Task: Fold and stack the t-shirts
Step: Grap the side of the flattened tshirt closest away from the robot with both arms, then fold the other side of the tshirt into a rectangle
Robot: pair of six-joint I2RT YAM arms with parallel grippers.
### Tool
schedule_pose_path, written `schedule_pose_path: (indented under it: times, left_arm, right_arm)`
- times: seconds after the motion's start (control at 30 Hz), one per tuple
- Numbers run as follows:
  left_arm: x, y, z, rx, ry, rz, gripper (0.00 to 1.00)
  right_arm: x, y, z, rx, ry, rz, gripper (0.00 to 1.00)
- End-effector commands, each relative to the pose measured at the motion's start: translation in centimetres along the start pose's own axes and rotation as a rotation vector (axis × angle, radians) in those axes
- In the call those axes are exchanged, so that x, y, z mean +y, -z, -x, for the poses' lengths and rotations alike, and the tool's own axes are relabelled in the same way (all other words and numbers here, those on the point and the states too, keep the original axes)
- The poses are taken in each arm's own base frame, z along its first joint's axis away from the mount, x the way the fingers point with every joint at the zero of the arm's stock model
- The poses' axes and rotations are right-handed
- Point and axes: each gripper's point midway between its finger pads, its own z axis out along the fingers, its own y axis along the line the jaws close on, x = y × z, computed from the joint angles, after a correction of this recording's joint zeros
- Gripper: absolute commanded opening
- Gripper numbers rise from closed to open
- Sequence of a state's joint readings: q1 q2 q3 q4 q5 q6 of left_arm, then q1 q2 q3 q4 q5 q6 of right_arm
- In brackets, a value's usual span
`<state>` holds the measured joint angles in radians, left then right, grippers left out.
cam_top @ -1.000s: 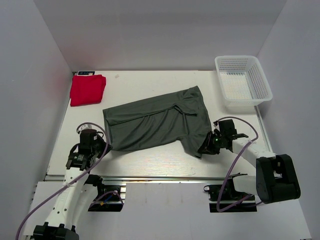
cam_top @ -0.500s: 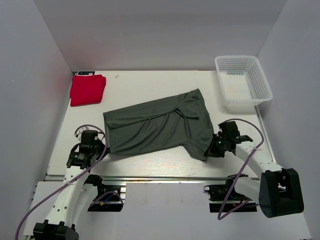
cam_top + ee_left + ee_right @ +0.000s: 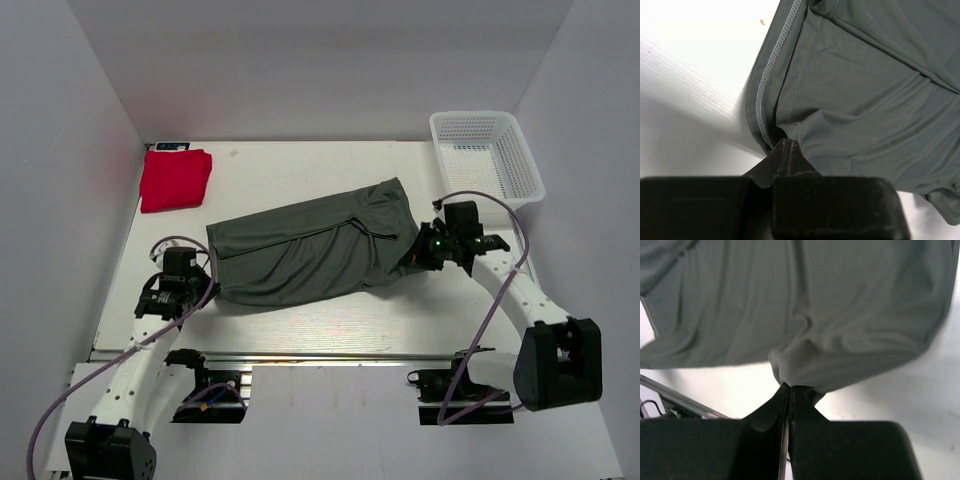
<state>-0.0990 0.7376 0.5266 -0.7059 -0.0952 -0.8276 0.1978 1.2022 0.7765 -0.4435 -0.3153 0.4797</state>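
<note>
Both arms low, left fingers (image 3: pixel 780 161) and right fingers (image 3: pixel 800 407) tight together.

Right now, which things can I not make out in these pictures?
- Red t-shirt: seen in the top view only, too small to count its folds.
- Dark object just behind it: too small to identify.
- Grey-green t-shirt: its own cloth hides the underside, and both wrist views cut off its edges.
- Left end effector and right end effector: pinched cloth hides the fingertips' inner faces.
</note>
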Motion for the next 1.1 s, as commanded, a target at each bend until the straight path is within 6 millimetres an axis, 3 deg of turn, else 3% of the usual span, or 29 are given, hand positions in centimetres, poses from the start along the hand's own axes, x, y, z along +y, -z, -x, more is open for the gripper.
schedule_pose_path:
  times: [0.0, 0.2, 0.27, 0.3, 0.33, 0.47, 0.6, 0.7, 0.73, 0.77, 0.8, 0.87, 0.9, 0.93, 0.97, 1.0, 1.03, 1.07]
  left_arm:
    - [-2.1, 0.3, 3.4, -0.095, 0.022, -0.025, 0.0]
    - [-3.2, -1.2, 6.3, -0.128, 0.035, 0.055, 0.0]
    - [-3.5, -2.1, 7.1, -0.138, 0.034, 0.083, 0.0]
    - [-3.6, -2.4, 7.2, -0.131, 0.032, 0.091, 0.0]
    - [-3.8, -2.7, 7.7, -0.144, 0.033, 0.099, 0.0]
    - [-4.2, -3.2, 9.8, -0.202, 0.034, 0.146, 0.0]
    - [-4.3, -4.3, 10.8, -0.217, 0.021, 0.169, 0.0]
    - [-5.2, -6.1, 11.5, -0.225, 0.006, 0.161, 0.0]
    - [-5.5, -6.6, 12.2, -0.231, 0.014, 0.165, 0.0]
    - [-5.6, -7.3, 12.2, -0.22, 0.011, 0.176, 0.0]
    - [-5.2, -8.8, 11.7, -0.186, 0.0, 0.212, 0.0]
    - [-5.7, -9.9, 12.2, -0.17, 0.005, 0.216, 0.0]
    - [-6.1, -10.3, 12.6, -0.171, 0.005, 0.215, 0.0]
    - [-5.4, -11.3, 12.7, -0.163, 0.007, 0.251, 0.1]
    - [-5.6, -11.7, 13.1, -0.168, 0.006, 0.259, 0.41]
    - [-6.2, -11.7, 14.4, -0.189, 0.021, 0.249, 0.63]
    - [-6.3, -12.2, 14.7, -0.191, 0.008, 0.259, 0.85]
    - [-6.8, -12.3, 15.2, -0.2, 0.01, 0.251, 0.99]
  right_arm:
    - [1.6, -0.2, 3.1, -0.036, 0.023, 0.038, 0.0]
    - [2.6, -2.0, 7.1, -0.043, 0.015, 0.019, 0.0]
    - [2.1, -3.1, 7.6, -0.025, 0.001, -0.01, 0.0]
    - [2.6, -2.7, 9.2, -0.059, 0.008, -0.007, 0.0]
    - [2.7, -3.0, 9.6, -0.061, 0.009, -0.007, 0.0]
    - [2.3, -4.7, 12.1, -0.057, 0.005, -0.054, 0.0]
    - [2.1, -6.0, 14.7, -0.068, 0.025, -0.1, 0.0]
    - [0.9, -8.4, 15.1, -0.028, 0.014, -0.133, 0.0]
    - [1.5, -8.3, 16.5, -0.053, 0.023, -0.121, 0.0]
    - [1.6, -8.6, 16.7, -0.052, 0.027, -0.117, 0.0]
    - [0.8, -10.1, 16.3, -0.021, 0.019, -0.128, 0.0]
    - [2.5, -10.2, 18.2, -0.047, 0.068, -0.066, 0.08]
    - [2.3, -11.4, 18.4, -0.031, 0.064, -0.064, 0.19]
    - [2.6, -11.4, 19.4, -0.049, 0.075, -0.057, 0.28]
    - [2.8, -11.7, 20.2, -0.058, 0.073, -0.058, 0.3]
    - [2.7, -12.0, 20.5, -0.057, 0.069, -0.061, 0.32]
    - [2.5, -12.6, 20.4, -0.042, 0.084, -0.054, 0.5]
    - [3.3, -12.1, 21.4, -0.067, 0.108, -0.038, 0.58]
